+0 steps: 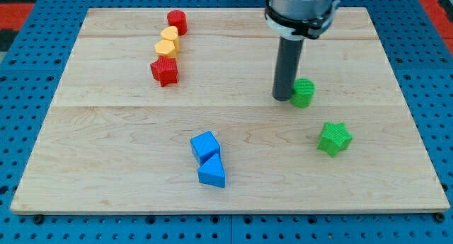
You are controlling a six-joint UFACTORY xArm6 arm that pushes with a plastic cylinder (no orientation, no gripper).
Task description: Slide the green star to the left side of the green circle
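Observation:
The green star (334, 138) lies on the wooden board (127, 131) at the view's right, below and to the right of the green circle (304, 93). The two are apart. My tip (282, 97) stands just at the left edge of the green circle, touching or nearly touching it. The tip is up and to the left of the green star, well apart from it. The rod rises from the tip to the arm's grey flange at the view's top.
A blue cube (205, 146) and a blue triangle (211, 174) sit together at the bottom middle. At the top left a red cylinder (177, 22), a yellow block (169, 36), an orange block (165, 48) and a red star (165, 71) form a line.

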